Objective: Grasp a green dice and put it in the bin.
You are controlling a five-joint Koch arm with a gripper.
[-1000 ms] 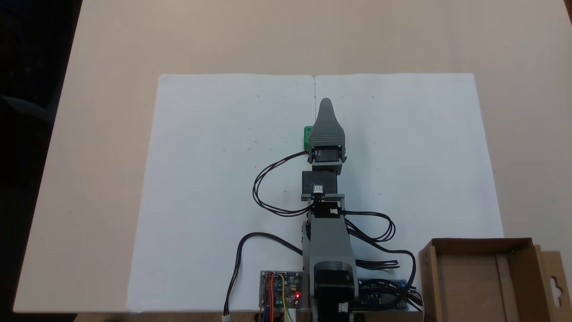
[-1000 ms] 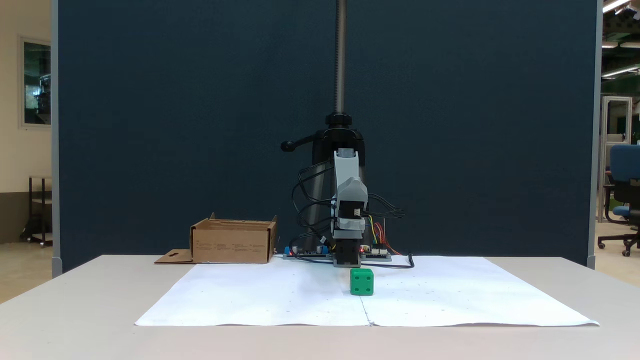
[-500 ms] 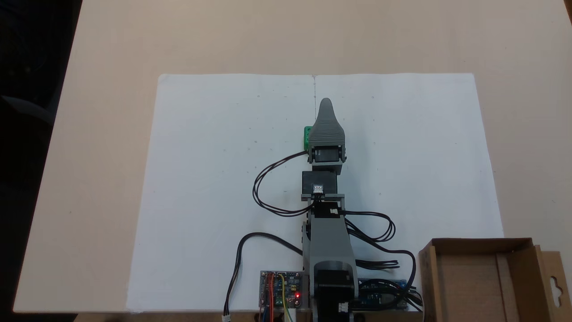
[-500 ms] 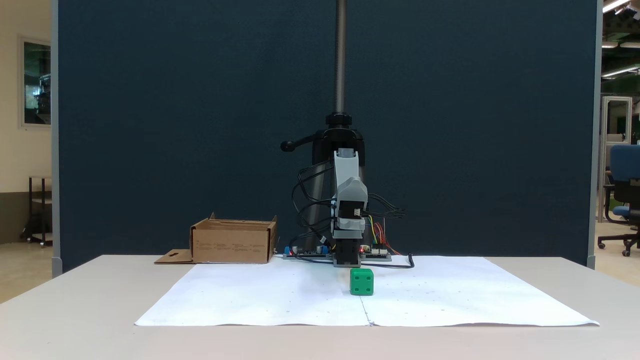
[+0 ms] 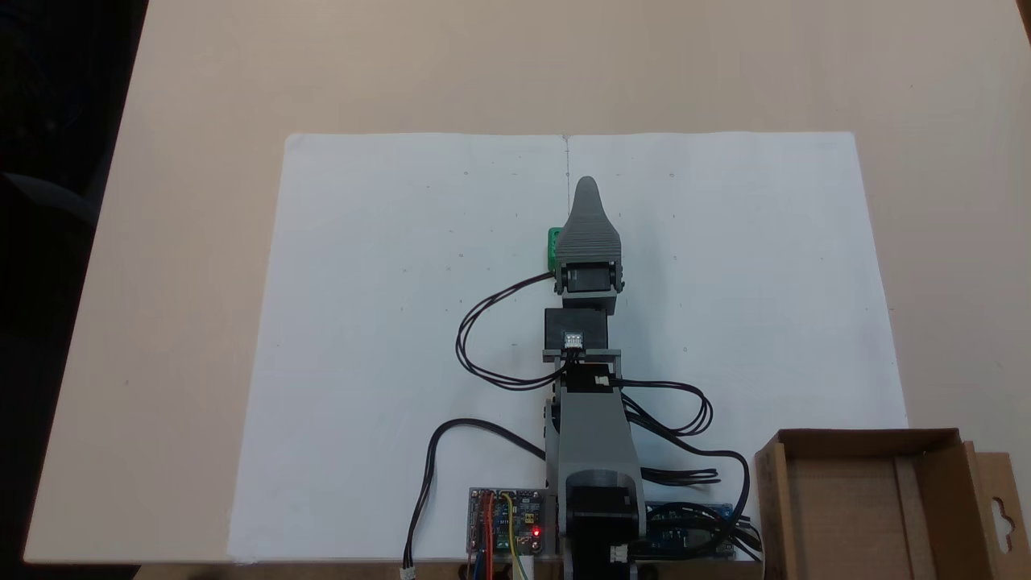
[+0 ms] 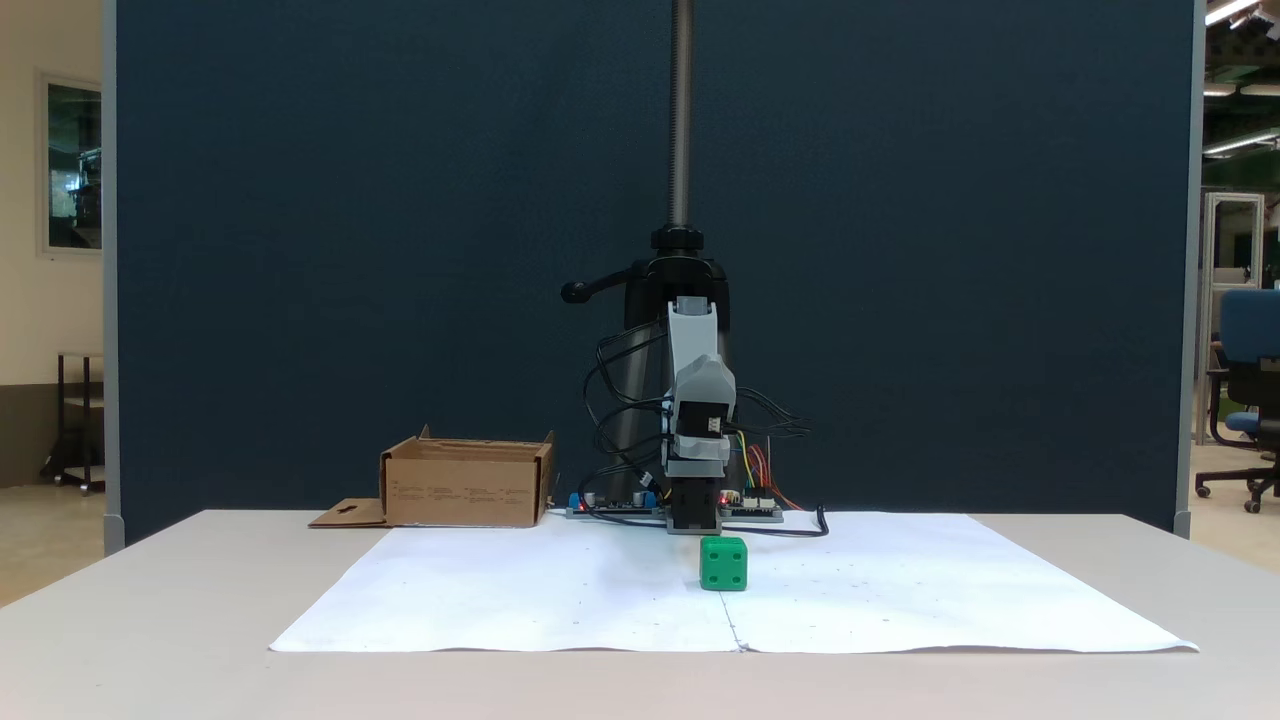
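The green dice [image 6: 723, 563] stands on the white paper, with no finger touching it. From above, the green dice [image 5: 553, 246] peeks out at the left side of my grey gripper [image 5: 588, 190], which hangs over it and hides most of it. Seen from the front, the folded arm [image 6: 697, 420] sits just behind the dice. Only one grey jaw shows from above, so its state is unclear. The bin [image 5: 866, 438] is a brown cardboard box at the lower right by the arm's base; in the front view the bin [image 6: 465, 490] stands at the back left.
A white paper sheet [image 5: 387, 322] covers the middle of the beige table [image 5: 201, 97]. Circuit boards [image 5: 506, 519] and black cables [image 5: 483, 338] lie around the arm's base. A camera stand pole [image 6: 681, 110] rises behind the arm, before a dark blue partition.
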